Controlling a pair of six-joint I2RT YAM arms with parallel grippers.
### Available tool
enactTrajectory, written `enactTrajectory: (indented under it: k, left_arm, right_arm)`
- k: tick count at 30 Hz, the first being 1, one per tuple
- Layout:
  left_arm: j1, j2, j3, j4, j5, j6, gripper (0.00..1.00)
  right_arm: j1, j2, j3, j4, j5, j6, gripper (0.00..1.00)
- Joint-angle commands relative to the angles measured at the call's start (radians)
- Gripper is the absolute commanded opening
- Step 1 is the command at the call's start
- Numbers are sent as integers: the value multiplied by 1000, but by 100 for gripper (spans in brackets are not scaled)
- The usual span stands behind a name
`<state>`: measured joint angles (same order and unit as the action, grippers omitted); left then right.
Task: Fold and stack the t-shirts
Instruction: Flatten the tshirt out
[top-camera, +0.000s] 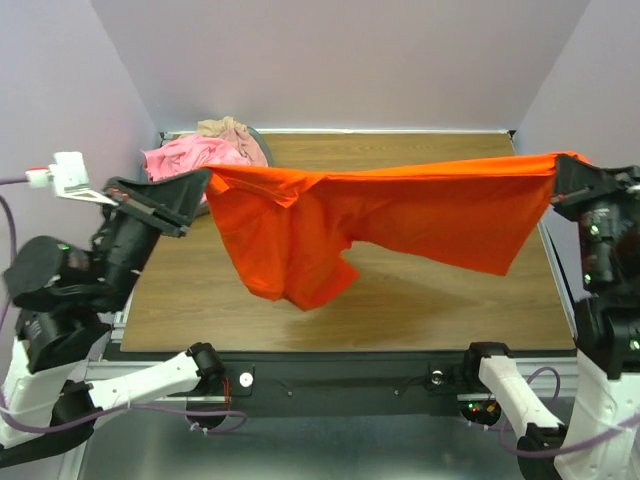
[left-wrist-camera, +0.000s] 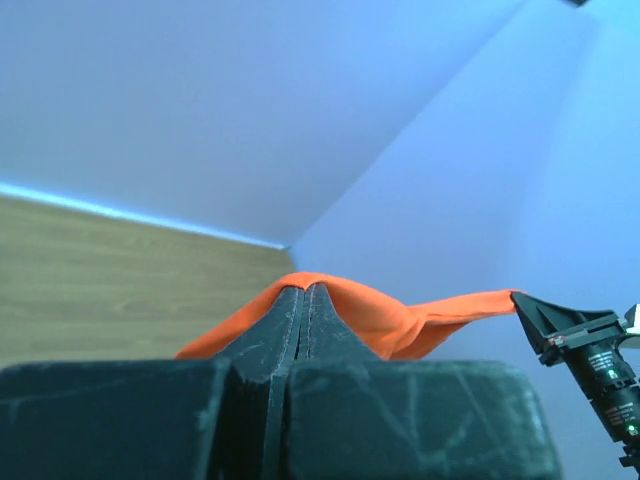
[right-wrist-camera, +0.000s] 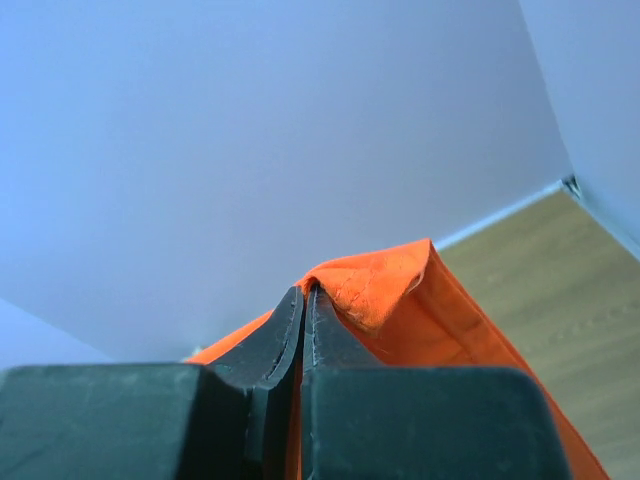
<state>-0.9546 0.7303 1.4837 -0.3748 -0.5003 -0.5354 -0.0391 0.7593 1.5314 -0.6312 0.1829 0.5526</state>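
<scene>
Pale lilac walls (top-camera: 330, 60) around, with brown wood-grain table top (top-camera: 430, 300) below. Stretched in the air over that surface: bright orange-red cotton t-shirt (top-camera: 400, 215), pulled into a nearly straight upper edge from left to right. Left end pinched by black two-finger left gripper (top-camera: 205, 182), over the far left part of the table; jaws clenched on the cloth, seen pressed flat together in the left wrist view, with an orange fold coming out just behind them. Right end pinched in the same way by black right gripper (top-camera: 556, 178), near the right table edge; jaws closed tight on a puckered corner of the fabric in the right wrist view. Middle and left part of the shirt hanging down in loose folds, lowest point left of the table centre; touching the wood or not, impossible to tell. At the far left corner, behind the left gripper, heaped together: crumpled pink t-shirt (top-camera: 185, 155) and, touching it on the far side, crumpled beige t-shirt (top-camera: 228, 128).
</scene>
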Motion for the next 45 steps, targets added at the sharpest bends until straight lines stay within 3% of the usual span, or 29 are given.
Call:
enactTrajectory:
  k: [1,7,11,14,18,21,23,24,26,29,31,38,41,45]
  left_arm:
    - [-3,6,140,76,94,130,0]
    - [-3,29,315,53,181,180,0]
    - [-3,46,320,42,154,187,0]
    - [-3,75,274,54,53,190,0]
    - [-3,156,176,77,-305,178,0]
    - [13,270,93,108,-453,170,0]
    - [162,372,52,106,-356,126,0]
    - [239,409,32,122,-132,120,0]
    - [382,539,-20,167,-9,61,0]
    - [425,762,5,244,14,86,0]
    - [450,956,64,296,103,121,0]
    - [508,1529,685,179,221,202,0]
    - [525,1633,765,215,262,219,0]
    - [540,1644,719,309,301,227,0]
  right_arm:
    - [-2,-21,145,-59,-2,-26,0]
    - [-1,-41,291,-139,-20,-28,0]
    - [-1,-45,305,-150,-5,-29,0]
    - [-1,-29,259,-150,10,-25,0]
    - [-1,11,130,-141,70,-8,0]
    - [-1,32,-32,-107,131,13,0]
    - [-1,66,-171,-46,148,27,0]
    - [-1,84,-212,-1,150,32,0]
    - [-1,154,-337,57,161,41,0]
    - [-1,313,-425,195,197,55,0]
    - [-2,430,-450,279,216,58,0]
    - [-2,943,-236,406,219,15,0]
    - [-2,1103,-104,410,221,-14,0]
    - [-5,1227,2,412,225,-36,0]
